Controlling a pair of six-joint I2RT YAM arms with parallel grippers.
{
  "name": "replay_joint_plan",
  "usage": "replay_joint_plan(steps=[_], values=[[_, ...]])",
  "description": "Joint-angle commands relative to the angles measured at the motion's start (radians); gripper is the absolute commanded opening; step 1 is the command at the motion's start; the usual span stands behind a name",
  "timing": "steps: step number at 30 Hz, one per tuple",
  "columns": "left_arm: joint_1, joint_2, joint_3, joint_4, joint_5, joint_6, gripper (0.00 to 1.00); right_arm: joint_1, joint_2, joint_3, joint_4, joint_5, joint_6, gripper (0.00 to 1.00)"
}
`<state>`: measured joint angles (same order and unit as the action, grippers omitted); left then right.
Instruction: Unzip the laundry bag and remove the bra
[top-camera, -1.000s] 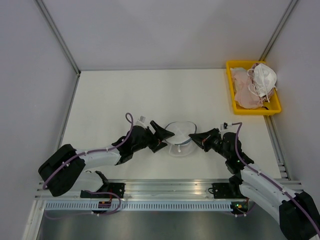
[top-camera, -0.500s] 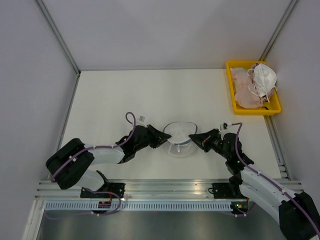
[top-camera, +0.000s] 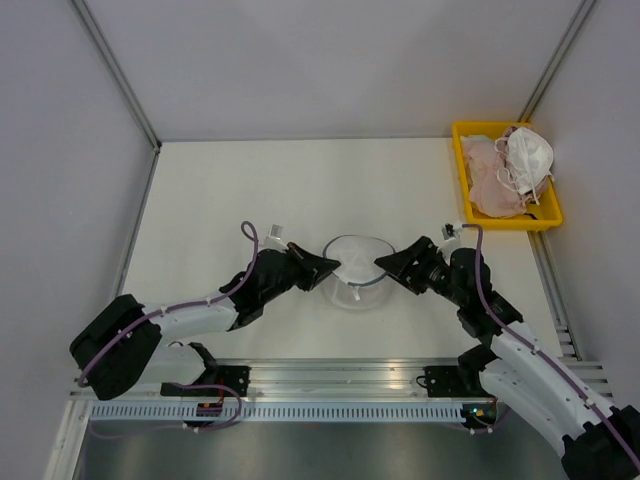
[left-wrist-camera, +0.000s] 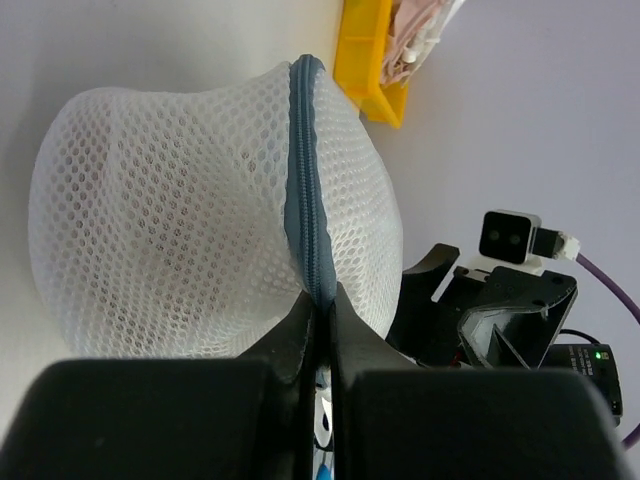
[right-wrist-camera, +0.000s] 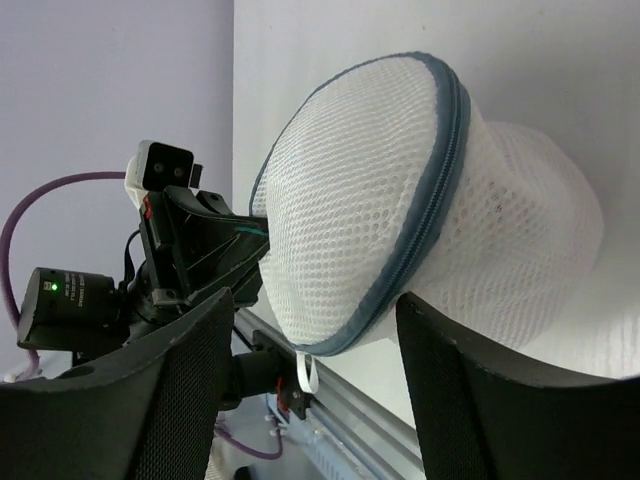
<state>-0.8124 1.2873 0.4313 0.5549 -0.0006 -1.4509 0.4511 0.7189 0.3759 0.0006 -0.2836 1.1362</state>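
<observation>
The laundry bag (top-camera: 355, 268), a small white mesh dome with a grey-blue zipper round its rim, sits mid-table between both arms. My left gripper (top-camera: 332, 268) is shut on the zipper seam (left-wrist-camera: 305, 200) at the bag's left edge, its fingertips (left-wrist-camera: 300, 318) pinching it. My right gripper (top-camera: 385, 266) is open at the bag's right side, and its fingers (right-wrist-camera: 170, 400) straddle the lower rim of the laundry bag (right-wrist-camera: 370, 200). A white pull loop (right-wrist-camera: 305, 370) hangs from the zipper there. The bra is hidden; nothing pink shows through the mesh.
A yellow bin (top-camera: 463, 180) at the back right holds pale peach garments (top-camera: 485, 180) and a white cupped item (top-camera: 528, 155). Grey walls close in the white table (top-camera: 250, 190) on three sides. A metal rail (top-camera: 330, 375) runs along the near edge.
My left gripper came in from open and closed on the bag's zipper seam. My right gripper, shut a moment ago, opened and shifted slightly up. The bag's shape lifted a little.
</observation>
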Motion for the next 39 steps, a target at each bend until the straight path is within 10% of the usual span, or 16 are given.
replay_joint_plan(steps=[1,12,20,39], values=[[-0.010,-0.063,0.004,-0.050,-0.032,0.027,0.02,0.001,-0.064,0.078,-0.171,0.080,-0.203,0.70],[-0.018,-0.072,0.024,-0.141,-0.098,-0.049,0.02,0.009,-0.059,0.080,-0.235,0.077,-0.348,0.61],[-0.027,0.000,0.044,-0.105,-0.147,-0.138,0.02,0.063,-0.053,0.054,-0.177,0.081,-0.354,0.29],[-0.034,0.080,0.113,-0.067,-0.128,-0.190,0.02,0.403,0.126,0.098,-0.103,0.420,-0.388,0.39]])
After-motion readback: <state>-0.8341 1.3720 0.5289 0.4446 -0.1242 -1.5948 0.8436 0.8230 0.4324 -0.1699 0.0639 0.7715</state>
